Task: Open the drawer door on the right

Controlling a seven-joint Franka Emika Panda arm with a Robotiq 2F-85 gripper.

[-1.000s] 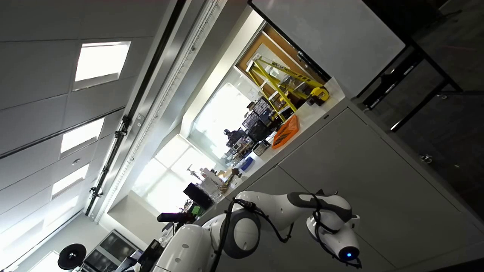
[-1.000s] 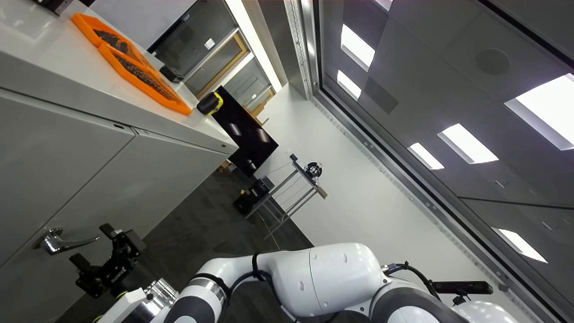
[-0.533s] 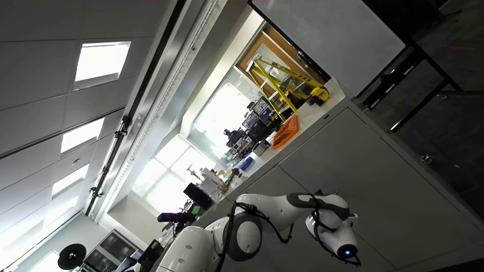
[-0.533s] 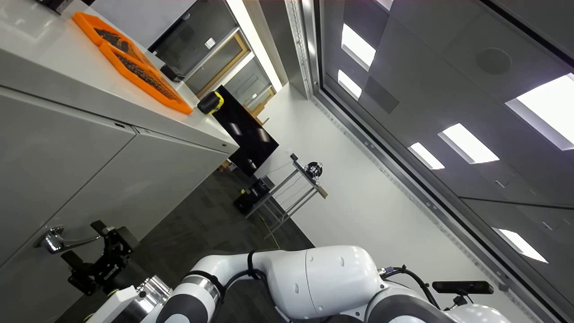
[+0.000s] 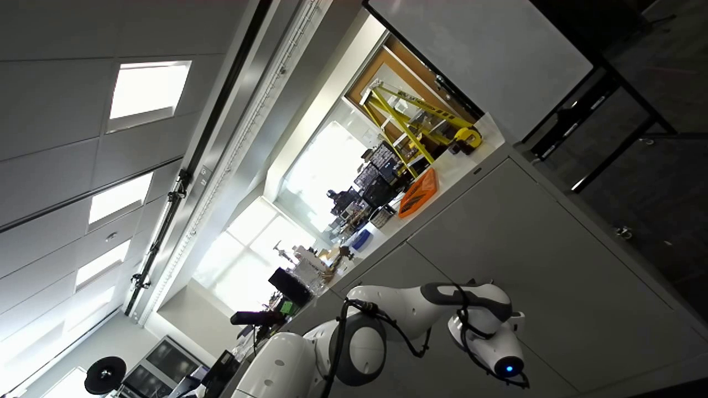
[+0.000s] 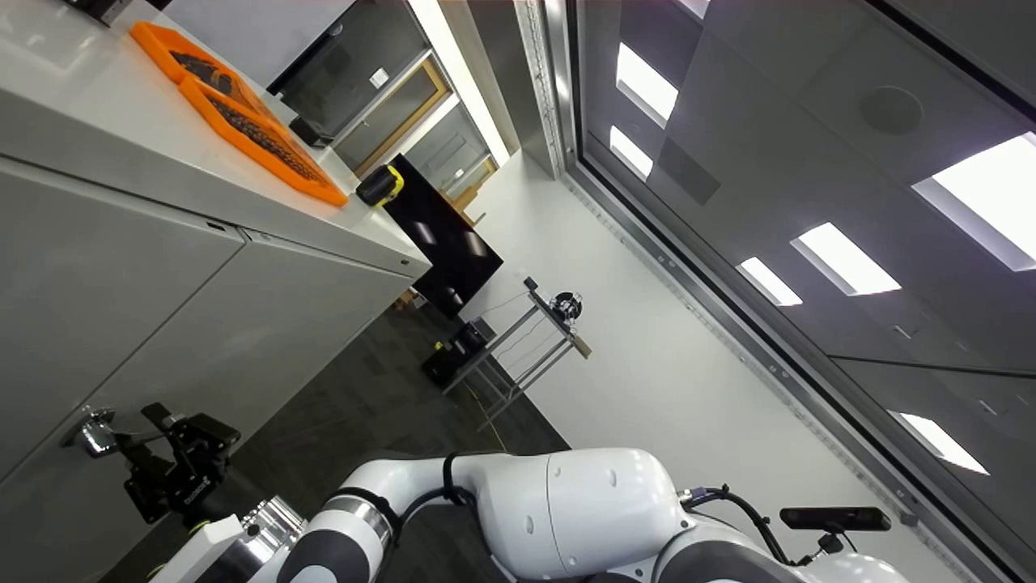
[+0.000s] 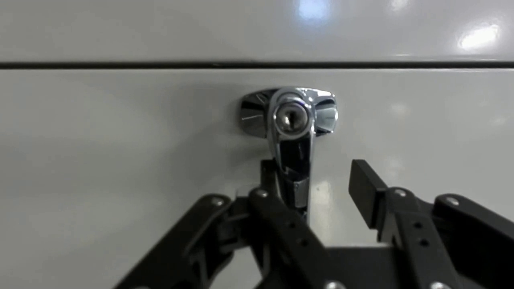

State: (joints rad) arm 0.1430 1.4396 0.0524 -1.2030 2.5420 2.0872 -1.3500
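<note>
The drawer door is a plain flat white cabinet panel (image 6: pixel 267 316), right of the seam in an exterior view; it also shows in the other views (image 5: pixel 531 237) (image 7: pixel 120 160). It stands shut against a narrow seam. A chrome lever handle (image 7: pixel 295 152) with a keyhole sits near the seam; it also shows in an exterior view (image 6: pixel 99 437). My gripper (image 7: pixel 315 172) is partly open around the lever. The left finger is beside the lever, perhaps touching; the right finger (image 7: pixel 363 196) stands apart. In an exterior view the gripper (image 6: pixel 139 433) is at the lever, hiding its end.
An adjoining cabinet door (image 6: pixel 81 275) lies across the seam. The white countertop (image 6: pixel 97 97) above bears an orange tray (image 6: pixel 243 121) and a yellow and black tape measure (image 6: pixel 380 186). Dark floor (image 6: pixel 364 405) lies beside the cabinet. A whiteboard (image 5: pixel 487 61) stands past the cabinet's end.
My gripper has moved left onto the handle in an exterior view, and its fingers have drawn closer together. The lever is now between them. The door has not moved.
</note>
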